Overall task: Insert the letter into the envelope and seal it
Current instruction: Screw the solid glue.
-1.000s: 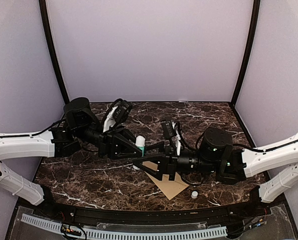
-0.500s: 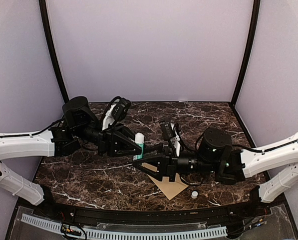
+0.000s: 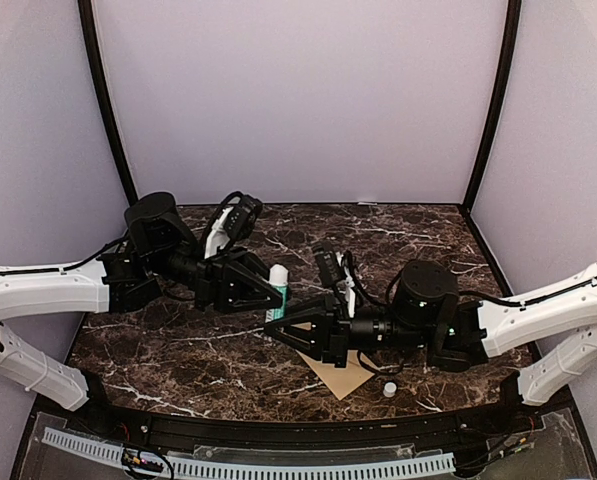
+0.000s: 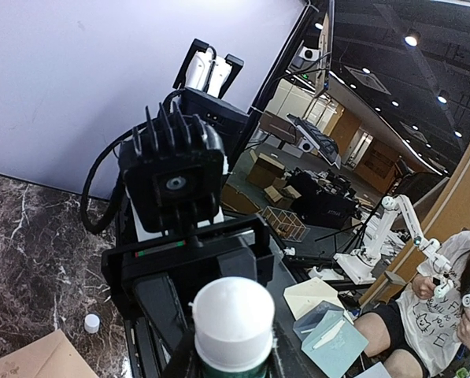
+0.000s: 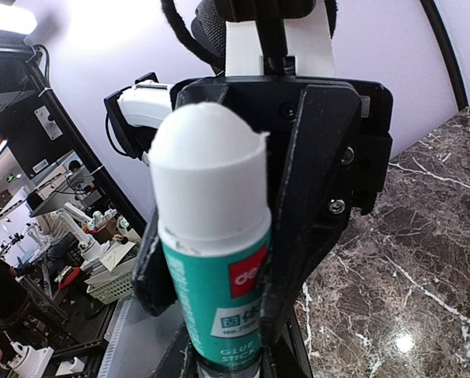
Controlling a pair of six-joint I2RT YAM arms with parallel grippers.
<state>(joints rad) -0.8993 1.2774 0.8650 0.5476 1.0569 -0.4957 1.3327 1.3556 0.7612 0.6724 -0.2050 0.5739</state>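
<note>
The two arms were pointed toward each other over the middle of the dark marble table (image 3: 178,350). A glue stick (image 3: 277,288), with a green label and a white top, was held upright between them, above the table. The left pincer (image 3: 269,297) was clamped on the middle of the stick; in the right wrist view its black fingers were seen on both sides of the green label. The right pincer (image 3: 273,333) was closed on the lower end of the same stick, and its fingers were seen only as thin dark edges at the bottom of its own view. The envelope (image 3: 346,379), brown and flat, was lying on the table under the right arm, partly hidden by it. A small white cap (image 3: 388,388) was lying on the table just beside the right corner of the envelope.
</note>
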